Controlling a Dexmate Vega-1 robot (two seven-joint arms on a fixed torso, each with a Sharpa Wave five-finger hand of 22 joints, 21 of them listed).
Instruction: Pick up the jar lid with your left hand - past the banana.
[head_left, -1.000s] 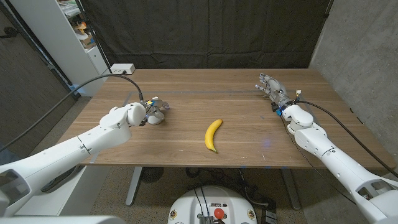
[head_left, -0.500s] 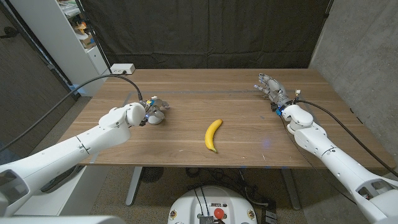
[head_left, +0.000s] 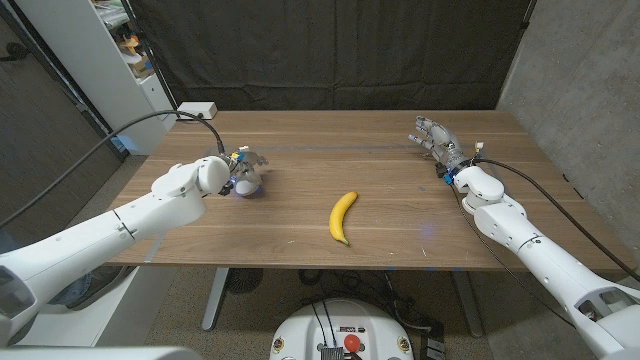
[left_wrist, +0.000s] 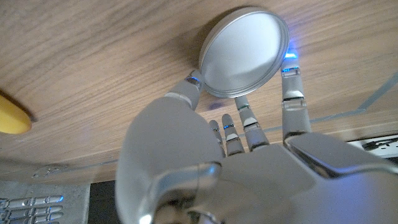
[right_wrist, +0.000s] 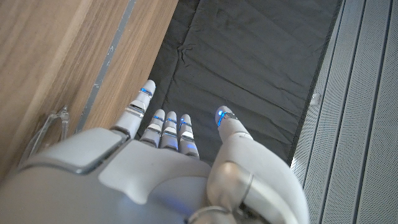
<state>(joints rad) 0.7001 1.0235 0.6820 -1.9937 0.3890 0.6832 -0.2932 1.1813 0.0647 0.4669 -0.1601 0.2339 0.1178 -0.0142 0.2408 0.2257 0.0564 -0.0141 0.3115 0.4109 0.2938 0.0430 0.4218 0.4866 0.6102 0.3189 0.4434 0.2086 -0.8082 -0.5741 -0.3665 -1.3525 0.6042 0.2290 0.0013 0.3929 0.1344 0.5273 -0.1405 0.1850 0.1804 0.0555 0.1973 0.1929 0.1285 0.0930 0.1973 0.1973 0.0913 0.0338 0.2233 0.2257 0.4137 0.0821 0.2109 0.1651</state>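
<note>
The round silver jar lid (left_wrist: 244, 50) is pinched at its rim between the thumb and fingers of my left hand (left_wrist: 236, 143), seen face-on against the wood. On the table's left part, my left hand (head_left: 243, 172) curls around the lid (head_left: 250, 181), well to the left of the yellow banana (head_left: 342, 216) lying at the middle. The banana's tip (left_wrist: 12, 119) peeks in at the left wrist view's edge. My right hand (head_left: 437, 141) stands at the far right of the table, fingers spread with nothing in them, and shows the same in its own wrist view (right_wrist: 168, 155).
A white box (head_left: 197, 109) with a cable sits at the table's back left corner. A white shelf unit (head_left: 110, 50) stands beyond the left edge. A black curtain (head_left: 330, 50) hangs behind the wooden table (head_left: 400, 190).
My left hand and forearm have risen a little with the lid in the fingers. The banana and right hand have not moved.
</note>
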